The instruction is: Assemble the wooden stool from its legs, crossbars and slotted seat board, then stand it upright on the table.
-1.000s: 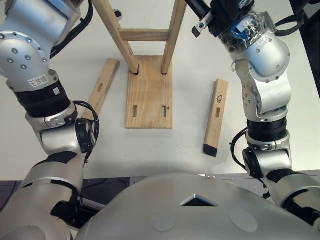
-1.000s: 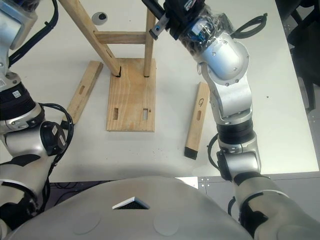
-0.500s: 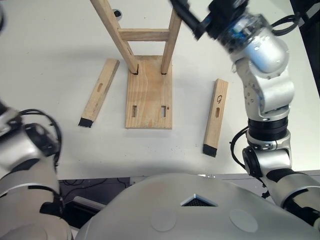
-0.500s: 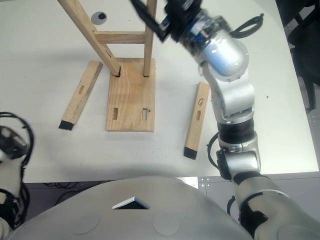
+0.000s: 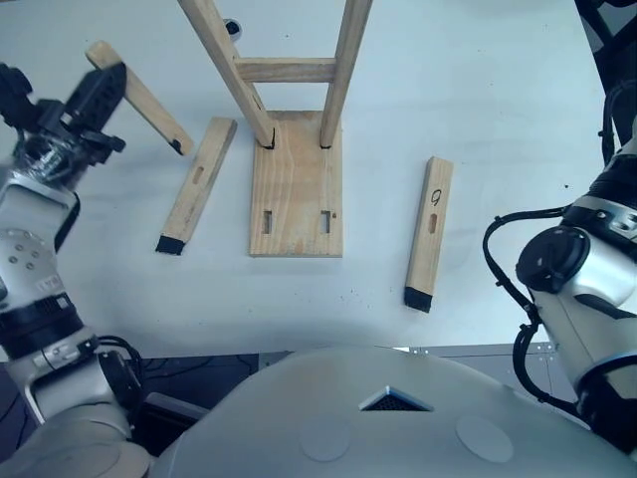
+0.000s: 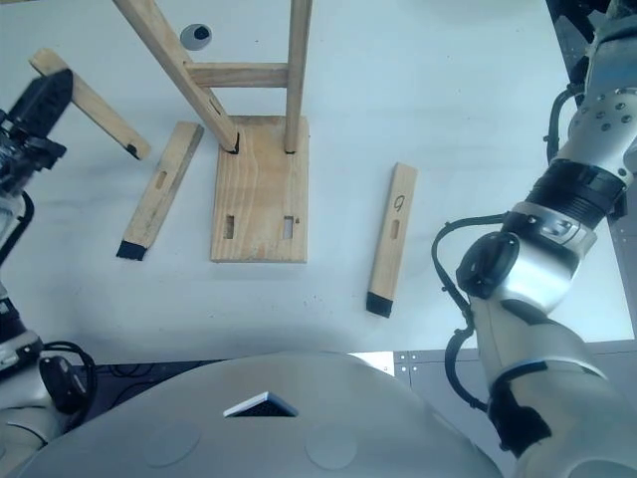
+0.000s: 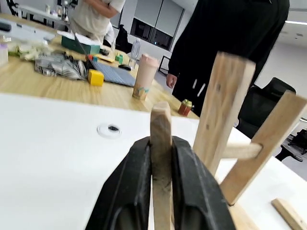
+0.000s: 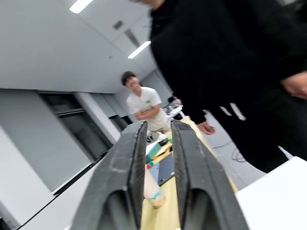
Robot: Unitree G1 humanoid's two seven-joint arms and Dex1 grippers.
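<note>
Pale wood first: the seat board (image 5: 296, 184) lies flat on the white table (image 5: 498, 110). Its two near slots are unfilled. In its far slots stand a left standing leg (image 5: 234, 75), which leans, and a right standing leg (image 5: 343, 70), joined by a crossbar (image 5: 287, 70).

Well apart to the right of the board lies a loose slotted leg (image 5: 430, 232) with a black foot. It carries a hand-drawn dark mark near its far end, which I can't read with confidence. Just left of the board lies a second loose slotted leg (image 5: 197, 186), black foot toward me.

Farther left of the board, my left gripper (image 7: 161, 143) is clamped on a wooden bar (image 5: 149, 108), its dark tip pointing toward the second loose leg. The left wrist view shows the bar pinched between both fingers, with a round cable port (image 7: 111, 128) in the table beyond.

My right gripper (image 8: 159, 125) has its fingers slightly apart with nothing between them, pointing away from the board into the room.
</note>
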